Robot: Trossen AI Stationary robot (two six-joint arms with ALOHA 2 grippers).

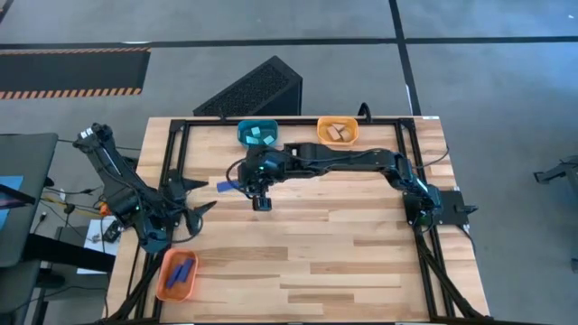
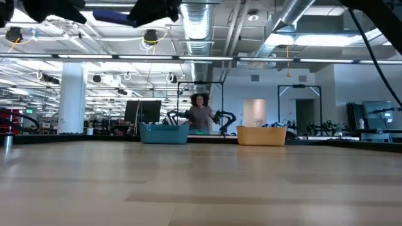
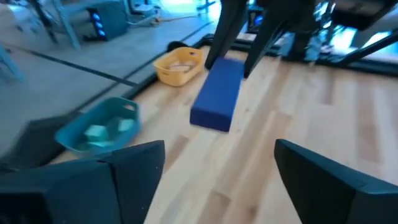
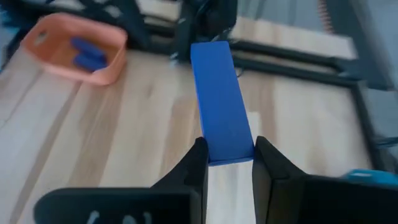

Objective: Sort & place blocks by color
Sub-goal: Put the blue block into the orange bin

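Note:
A dark blue oblong block (image 4: 219,99) is lifted above the table in my right gripper (image 4: 229,163), which reaches across to the table's left-centre (image 1: 238,184). The left wrist view sees the block (image 3: 217,93) ahead of my open left gripper (image 3: 217,168), which waits at the table's left edge (image 1: 199,197). In the low view the block (image 2: 113,16) shows high up. An orange tray (image 1: 176,273) at the near left corner holds blue blocks (image 4: 87,55). A teal tray (image 1: 257,134) holds cyan blocks, and a yellow-orange tray (image 1: 337,132) holds tan blocks. My right gripper pinches the blue block between its two fingers (image 4: 198,163) at one short end (image 4: 230,149). The fingers come in slanting down from the table's right, lying along the block. The rest of the block sticks out past the fingertips toward the left arm, clear of the table.
A black frame (image 1: 172,153) runs along the table's left, far and right edges. The teal tray and the yellow-orange tray stand side by side at the far edge. Bare wood (image 1: 343,244) spreads over the middle and near right. A person (image 2: 201,116) stands far behind the table.

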